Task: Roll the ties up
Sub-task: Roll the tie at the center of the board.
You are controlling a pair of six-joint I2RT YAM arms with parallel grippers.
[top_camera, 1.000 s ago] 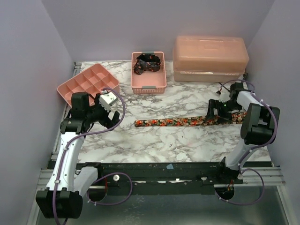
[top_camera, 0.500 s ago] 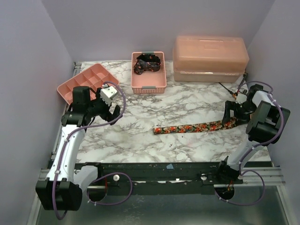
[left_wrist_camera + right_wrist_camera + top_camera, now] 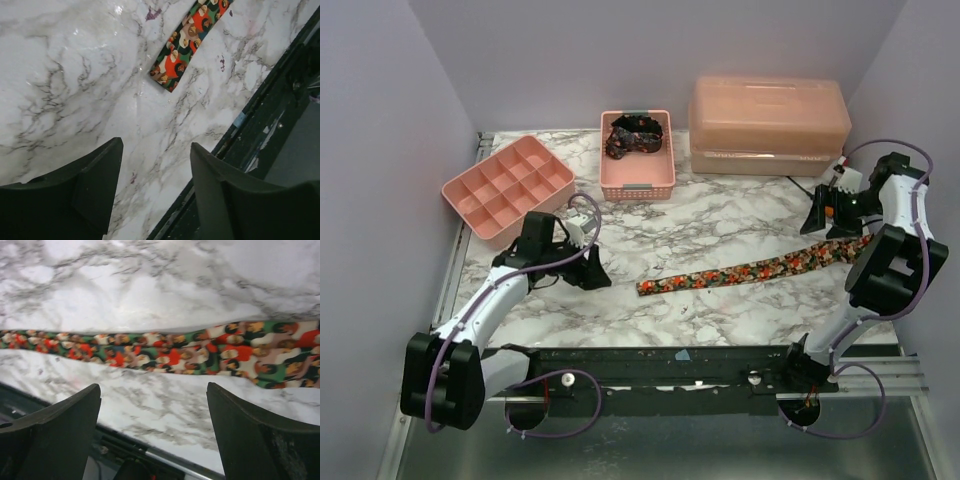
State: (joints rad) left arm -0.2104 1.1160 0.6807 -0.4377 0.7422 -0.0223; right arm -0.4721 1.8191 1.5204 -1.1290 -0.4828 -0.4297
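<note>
1. Top view: the flecked tie [image 3: 755,268] lies flat and unrolled on the marble bench [image 3: 720,215]. It slants from a narrow end near the middle to a wide end at the right. Well beyond the narrow end stands the pink basket [image 3: 637,186], with a darker tie [image 3: 634,135] bunched inside. The left tool [image 3: 592,272] hovers above the bench, just left of the narrow end. The right tool [image 3: 828,215] hangs on the far side of the wide end. A divided tray [image 3: 508,185] and a lidded box [image 3: 768,125] stand farther back.
2. Left wrist view: the left tool is released. Its 2 dark fingers [image 3: 85,190] are spread, with only bare bench between them. The flecked tie's [image 3: 187,42] squared-off narrow end lies ahead, apart from both fingers.
3. Right wrist view: the right tool is also released, its fingers [image 3: 260,435] spread wide and grasping nothing. The flecked tie [image 3: 165,355] runs straight across the bench beyond the fingertips, widening to the right. This tool does not touch the bench.
</note>
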